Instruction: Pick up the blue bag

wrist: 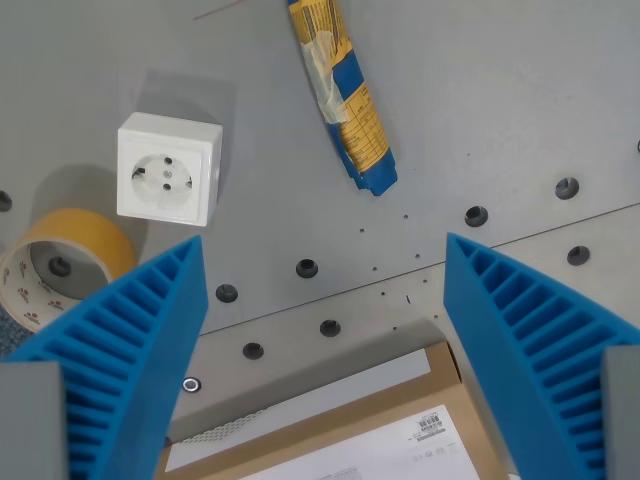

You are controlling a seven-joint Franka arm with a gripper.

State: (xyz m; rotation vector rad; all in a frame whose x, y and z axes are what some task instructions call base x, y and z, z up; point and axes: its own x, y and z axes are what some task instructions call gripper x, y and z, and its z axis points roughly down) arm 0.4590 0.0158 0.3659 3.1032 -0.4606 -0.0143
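The blue bag (345, 100) is a long blue and yellow packet lying on the grey table (480, 90) at the top middle of the wrist view, its lower end pointing toward the wrist view's lower right. My gripper (322, 258) is open and empty. Its two blue ribbed fingers (130, 350) stand wide apart at the lower left and lower right. The bag lies beyond the fingertips, apart from them. The bag's top end runs out of the frame.
A white wall socket (167, 168) sits at the wrist view's left. A roll of yellow tape (62, 266) lies at the left edge, partly behind the left finger. A brown cardboard box with a white label (400, 435) lies at the bottom. The table has several bolt holes.
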